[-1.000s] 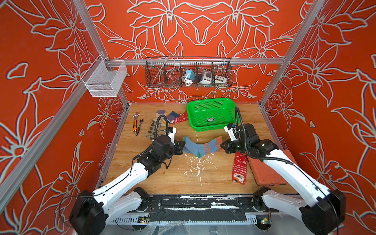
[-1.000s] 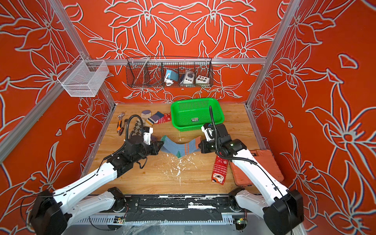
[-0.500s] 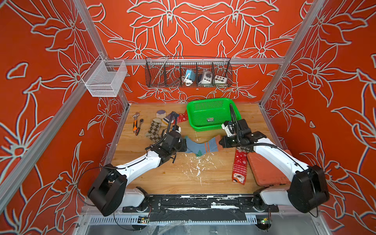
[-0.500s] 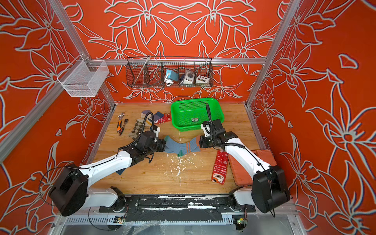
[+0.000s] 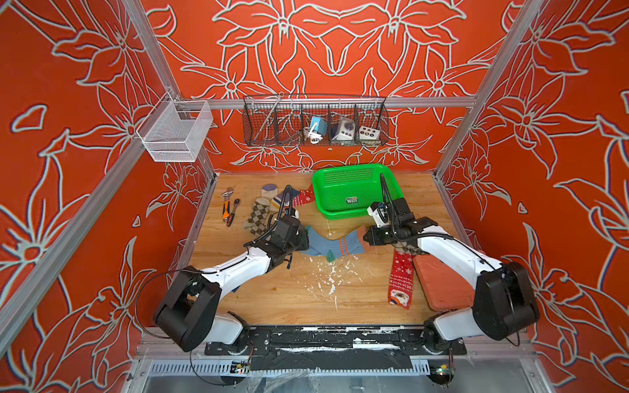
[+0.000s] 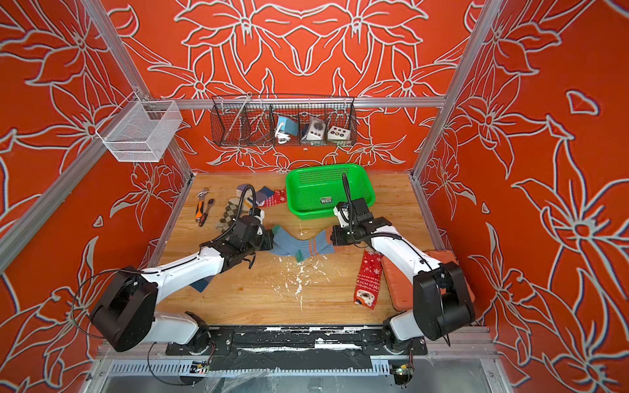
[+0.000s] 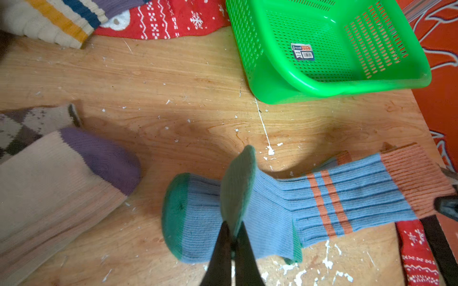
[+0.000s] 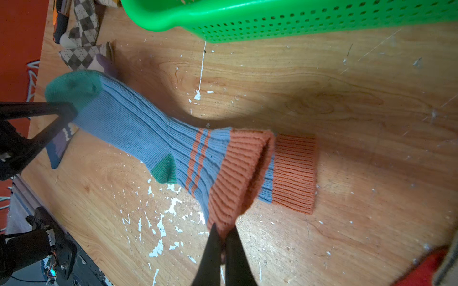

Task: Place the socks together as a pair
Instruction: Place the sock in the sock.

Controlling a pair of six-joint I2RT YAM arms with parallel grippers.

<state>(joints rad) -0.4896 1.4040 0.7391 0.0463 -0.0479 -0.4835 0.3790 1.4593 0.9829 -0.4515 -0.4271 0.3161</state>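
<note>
the left tool [image 7: 233, 229] is pinched tight on the green toe of the upper blue sock [image 8: 138, 123], and the right tool [image 8: 224, 234] is pinched tight on its orange cuff. the sock hangs stretched between them over a second blue sock [image 7: 198, 222] lying on the tabletop [image 5: 299, 292], near the green basket [image 7: 270, 86].

The left hand [image 7: 232, 231] pinches the blue sock [image 7: 352, 195] (green toe).
</note>
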